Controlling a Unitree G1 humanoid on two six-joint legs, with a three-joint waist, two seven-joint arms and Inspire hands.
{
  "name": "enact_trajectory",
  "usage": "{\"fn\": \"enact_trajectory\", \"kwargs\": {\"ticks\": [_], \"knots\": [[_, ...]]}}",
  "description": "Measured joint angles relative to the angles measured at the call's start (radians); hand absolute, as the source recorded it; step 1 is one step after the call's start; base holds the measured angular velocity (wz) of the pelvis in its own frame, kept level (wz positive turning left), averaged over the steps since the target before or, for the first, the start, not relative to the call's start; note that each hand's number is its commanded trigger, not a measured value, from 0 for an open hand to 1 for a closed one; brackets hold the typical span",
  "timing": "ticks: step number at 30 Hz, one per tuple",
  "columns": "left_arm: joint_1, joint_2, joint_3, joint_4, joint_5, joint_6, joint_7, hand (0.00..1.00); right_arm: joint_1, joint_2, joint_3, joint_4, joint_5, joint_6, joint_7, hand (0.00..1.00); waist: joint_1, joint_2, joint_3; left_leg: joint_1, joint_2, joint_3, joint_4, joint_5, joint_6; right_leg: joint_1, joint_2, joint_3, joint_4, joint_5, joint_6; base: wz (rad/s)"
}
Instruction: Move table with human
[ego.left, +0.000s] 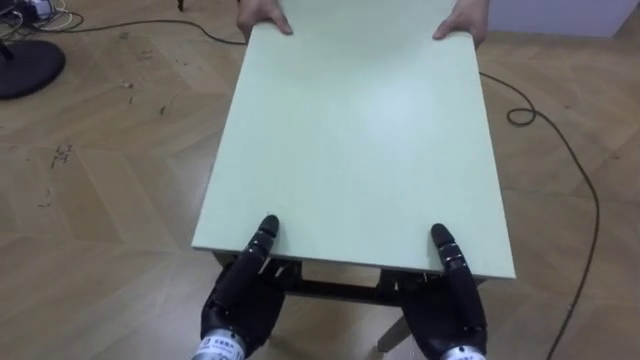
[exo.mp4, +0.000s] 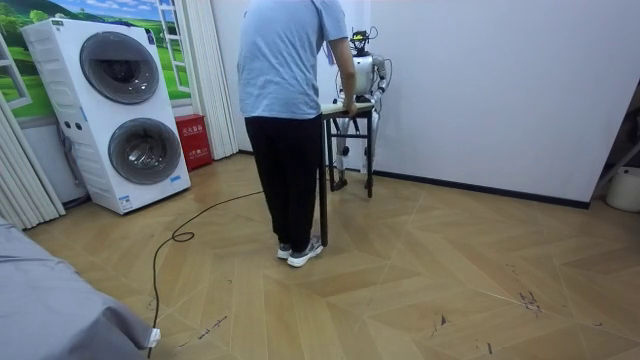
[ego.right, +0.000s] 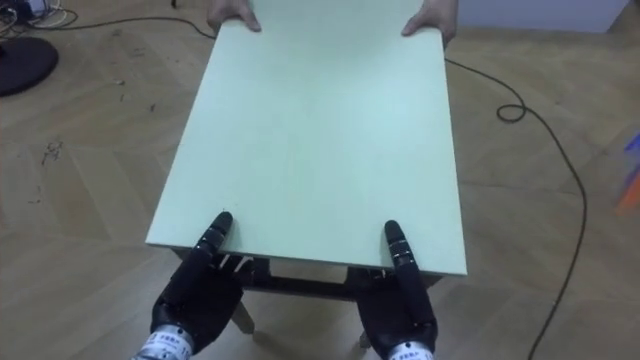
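Observation:
The table has a pale green top (ego.left: 350, 140) on a dark frame and stretches away from me. My left hand (ego.left: 238, 300) grips its near edge at the left, thumb lying on the top and palm below the edge. My right hand (ego.left: 450, 310) holds the near edge at the right in the same way. A person's two hands (ego.left: 262, 15) hold the far corners. In the room view the person (exo.mp4: 290, 100) stands with their back to the camera at the table (exo.mp4: 345, 108), and I stand on its far side by the white wall.
A dark cable (ego.left: 560, 140) loops over the wooden floor to the table's right. A black round base (ego.left: 25, 65) lies at the far left. Two stacked washing machines (exo.mp4: 120, 110) stand at the room view's left, with the same cable (exo.mp4: 175, 240) on the floor before them.

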Motion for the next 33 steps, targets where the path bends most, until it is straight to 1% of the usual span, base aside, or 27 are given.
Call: {"fn": "enact_trajectory", "kwargs": {"ticks": [1, 3, 7, 9, 12, 14, 17, 18, 20, 22, 23, 24, 25, 27, 28, 29, 30, 32, 33], "knots": [[0.0, 0.001, 0.001, -0.002, 0.0, 0.0, 0.0, 1.0, 0.0, 0.001, 0.0, 0.0, 0.002, -0.002, 0.0, 1.0, 0.004, 0.0, 0.0001, 0.0, 0.004, 0.0, -0.002, 0.002, -0.001, 0.006, 0.008, -0.002, -0.018, 0.003, 0.002, -0.1], [0.003, 0.008, 0.002, -0.007, -0.001, 0.0, 0.0, 1.0, 0.0, -0.001, 0.008, 0.0, 0.012, -0.005, 0.0, 1.0, 0.009, -0.001, -0.0005, 0.008, 0.008, -0.001, -0.03, 0.017, -0.012, 0.02, 0.025, -0.003, -0.062, 0.024, -0.01, -0.07], [0.006, 0.01, 0.002, -0.015, 0.0, -0.003, 0.0, 1.0, -0.003, -0.003, 0.013, 0.0, 0.021, -0.008, 0.0, 1.0, 0.009, -0.001, -0.0007, 0.018, 0.016, -0.001, -0.062, 0.032, -0.025, 0.027, 0.04, -0.004, -0.09, 0.03, -0.015, -0.03], [0.007, 0.008, 0.002, -0.015, -0.001, -0.003, 0.002, 1.0, -0.003, -0.005, 0.013, -0.001, 0.021, -0.008, 0.0, 1.0, 0.011, -0.001, -0.0007, 0.032, 0.02, -0.003, -0.081, 0.038, -0.033, 0.035, 0.048, -0.004, -0.1, 0.034, -0.025, -0.03], [0.007, 0.009, 0.002, -0.016, -0.001, -0.005, 0.002, 1.0, -0.003, -0.008, 0.015, -0.002, 0.022, -0.01, 0.001, 1.0, 0.013, -0.001, -0.001, 0.041, 0.023, -0.005, -0.097, 0.043, -0.037, 0.039, 0.053, -0.006, -0.105, 0.034, -0.033, 0.0], [0.007, 0.011, 0.002, -0.018, -0.001, -0.006, 0.002, 1.0, -0.003, -0.008, 0.024, -0.003, 0.025, -0.019, 0.003, 1.0, 0.013, 0.0, -0.0011, 0.043, 0.026, -0.008, -0.103, 0.044, -0.039, 0.04, 0.054, -0.01, -0.104, 0.031, -0.036, 0.02], [0.006, 0.013, 0.002, -0.018, -0.001, -0.009, 0.002, 1.0, -0.003, -0.009, 0.037, -0.003, 0.032, -0.031, 0.003, 1.0, 0.014, 0.0, -0.001, 0.044, 0.026, -0.015, -0.105, 0.044, -0.039, 0.046, 0.053, -0.016, -0.105, 0.029, -0.035, 0.07], [0.006, 0.014, 0.002, -0.018, -0.001, -0.009, 0.002, 1.0, -0.003, -0.01, 0.044, -0.003, 0.035, -0.039, 0.005, 1.0, 0.014, 0.001, -0.0005, 0.044, 0.026, -0.022, -0.105, 0.044, -0.039, 0.051, 0.052, -0.023, -0.106, 0.028, -0.035, 0.14], [0.007, 0.019, 0.002, -0.018, -0.002, -0.009, 0.001, 1.0, 0.003, -0.015, 0.049, -0.003, 0.042, -0.041, 0.012, 1.0, 0.014, 0.002, 0.0, 0.044, 0.025, -0.037, -0.104, 0.045, -0.04, 0.059, 0.05, -0.034, -0.11, 0.024, -0.034, 0.21], [0.008, 0.021, 0.002, -0.018, -0.002, -0.009, -0.003, 1.0, 0.005, -0.018, 0.053, -0.002, 0.045, -0.039, 0.016, 1.0, 0.019, 0.002, 0.0004, 0.041, 0.025, -0.048, -0.104, 0.047, -0.043, 0.062, 0.049, -0.05, -0.112, 0.022, -0.035, 0.22], [0.007, 0.021, 0.002, -0.019, -0.001, -0.009, -0.005, 1.0, 0.009, -0.016, 0.053, -0.002, 0.046, -0.039, 0.023, 1.0, 0.019, 0.003, 0.0003, 0.033, 0.025, -0.06, -0.104, 0.051, -0.044, 0.062, 0.045, -0.063, -0.112, 0.018, -0.035, 0.34], [0.007, 0.023, 0.002, -0.019, 0.008, -0.009, -0.006, 1.0, 0.013, -0.017, 0.053, -0.002, 0.049, -0.04, 0.032, 1.0, 0.02, 0.003, 0.0001, 0.025, 0.025, -0.067, -0.104, 0.054, -0.044, 0.062, 0.039, -0.086, -0.112, 0.012, -0.034, 0.38], [0.007, 0.023, 0.002, -0.019, 0.01, -0.009, -0.007, 1.0, 0.015, -0.018, 0.053, -0.002, 0.049, -0.041, 0.036, 1.0, 0.02, 0.003, 0.0001, 0.02, 0.025, -0.07, -0.104, 0.057, -0.045, 0.062, 0.035, -0.095, -0.111, 0.009, -0.033, 0.43], [0.006, 0.022, 0.002, -0.018, 0.013, -0.009, -0.008, 1.0, 0.025, -0.018, 0.059, -0.002, 0.049, -0.049, 0.059, 1.0, 0.014, 0.004, 0.0, -0.002, 0.028, -0.073, -0.101, 0.069, -0.049, 0.064, 0.021, -0.145, -0.111, 0.005, -0.037, 0.54], [0.007, 0.022, 0.003, -0.017, 0.013, -0.008, -0.006, 1.0, 0.028, -0.018, 0.059, -0.002, 0.048, -0.049, 0.062, 1.0, 0.007, 0.004, 0.0, -0.007, 0.029, -0.072, -0.101, 0.072, -0.05, 0.066, 0.017, -0.158, -0.111, 0.004, -0.039, 0.65], [0.007, 0.024, 0.003, -0.014, 0.013, -0.001, -0.004, 1.0, 0.036, -0.02, 0.059, -0.002, 0.044, -0.048, 0.066, 1.0, -0.002, 0.006, 0.0013, -0.013, 0.031, -0.071, -0.1, 0.077, -0.05, 0.075, 0.012, -0.181, -0.111, 0.002, -0.038, 0.58], [0.008, 0.023, 0.0, -0.008, 0.013, 0.004, -0.004, 1.0, 0.045, -0.022, 0.059, -0.002, 0.038, -0.051, 0.073, 1.0, -0.004, 0.007, 0.0018, -0.016, 0.032, -0.071, -0.1, 0.079, -0.05, 0.082, 0.006, -0.199, -0.11, -0.004, -0.036, 0.5], [0.01, 0.023, -0.003, -0.008, 0.013, 0.012, -0.003, 1.0, 0.046, -0.026, 0.058, -0.003, 0.036, -0.053, 0.079, 1.0, -0.003, 0.012, 0.0047, -0.021, 0.031, -0.066, -0.095, 0.08, -0.049, 0.082, -0.001, -0.204, -0.1, -0.01, -0.031, 0.27], [0.01, 0.018, -0.004, -0.008, 0.013, 0.019, -0.003, 1.0, 0.046, -0.029, 0.054, -0.003, 0.037, -0.047, 0.079, 1.0, 0.0, 0.016, 0.0069, -0.023, 0.03, -0.062, -0.091, 0.079, -0.049, 0.082, -0.007, -0.205, -0.09, -0.014, -0.029, 0.24]]}}
